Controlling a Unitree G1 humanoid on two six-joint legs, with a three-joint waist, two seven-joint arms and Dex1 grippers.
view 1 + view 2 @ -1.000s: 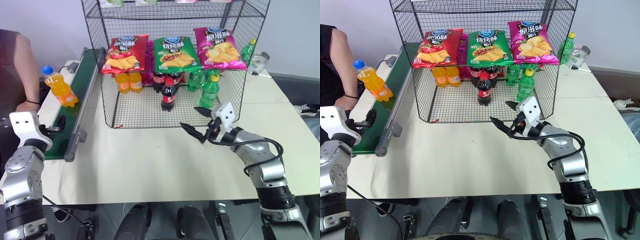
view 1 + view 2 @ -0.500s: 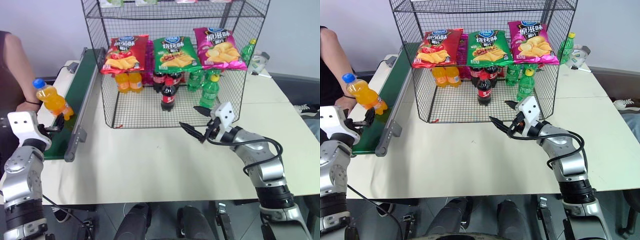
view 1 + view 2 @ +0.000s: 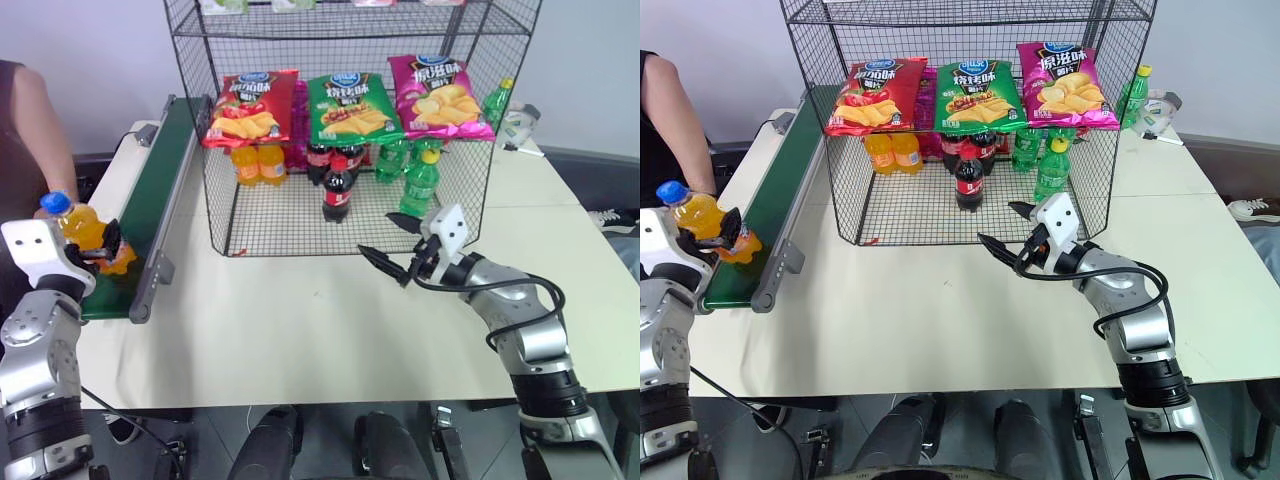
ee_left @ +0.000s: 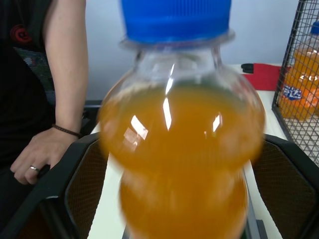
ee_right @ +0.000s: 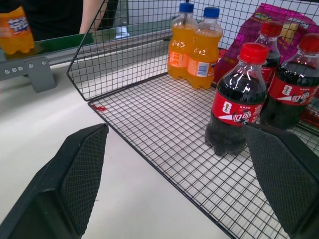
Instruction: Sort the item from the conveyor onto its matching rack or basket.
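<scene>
So, the orange soda bottle (image 3: 82,232) is seen at about 9 o'clock in the head views, tilted at the near end of the green conveyor (image 3: 160,190), with its blue cap tipped away from the rack. It is framed by the jaws of the left gripper (image 3: 718,236), one black finger on each side of the body, but whether it's actually being squeezed can't be told. The conveyor is laid along the 9 o'clock side of the black wire rack (image 3: 350,130), where chip bags (image 3: 345,108) are hung across the front and orange (image 3: 256,163), cola (image 3: 337,190) and green (image 3: 420,180) bottles are stood on the mesh floor. The right gripper (image 3: 395,245) is held over the white counter (image 3: 300,320) just outside the rack's front edge, jaws spread wide and empty. A person's arm (image 3: 685,120) is seen beyond the conveyor, around 10 o'clock.
</scene>
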